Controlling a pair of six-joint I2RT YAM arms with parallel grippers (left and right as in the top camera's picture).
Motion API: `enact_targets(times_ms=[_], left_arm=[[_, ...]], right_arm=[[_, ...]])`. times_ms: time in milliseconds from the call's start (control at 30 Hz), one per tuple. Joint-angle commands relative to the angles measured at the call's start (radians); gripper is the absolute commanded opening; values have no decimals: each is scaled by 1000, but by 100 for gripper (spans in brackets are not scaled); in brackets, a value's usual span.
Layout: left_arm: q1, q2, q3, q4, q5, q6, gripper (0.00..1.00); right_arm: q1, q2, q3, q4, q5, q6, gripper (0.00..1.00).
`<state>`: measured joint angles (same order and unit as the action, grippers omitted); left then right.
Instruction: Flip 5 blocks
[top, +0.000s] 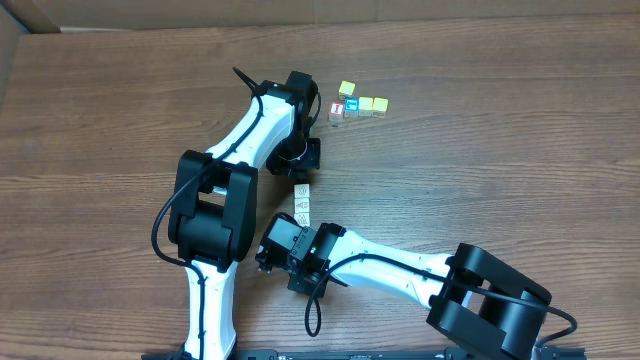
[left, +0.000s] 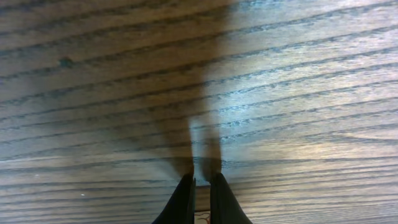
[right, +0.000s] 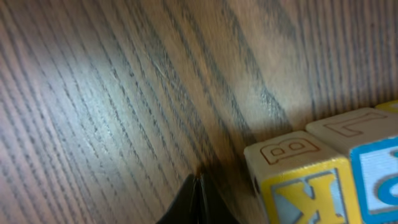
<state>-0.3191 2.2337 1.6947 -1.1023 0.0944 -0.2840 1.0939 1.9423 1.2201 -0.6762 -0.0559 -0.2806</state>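
A brown wood-grain surface (top: 520, 170) fills nearly the whole overhead view, its grain running left to right. At the upper left of the frame lies a paler tan strip (top: 8, 40). Soft light gives a dull sheen on the boards.

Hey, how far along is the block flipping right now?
Done: nothing I can confirm. Three whitish blocks sit in a short column mid-table. In hand: nothing visible; the left pincer and right pincer are both shut over the wooden table. Left: possibly all five flips, and other coloured blocks are in view beyond the left pincer.
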Motion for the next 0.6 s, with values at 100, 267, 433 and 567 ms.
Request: enact_targets(times_ms=[100,267,433,567], left_arm=[[-5,3,-12,-12,41,7,4],[-5,3,-13,-12,41,3,4],[-9,3,-25,-11,41,-9,4],[-9,3,-30,-11,41,-12,4]], right_arm=[[4,-3,-24,21,53,4,4],[1,-3,-24,24,67,16,4],[-1,-3,-24,37,67,16,4],[-1,-3,-24,58,79,19,4]])
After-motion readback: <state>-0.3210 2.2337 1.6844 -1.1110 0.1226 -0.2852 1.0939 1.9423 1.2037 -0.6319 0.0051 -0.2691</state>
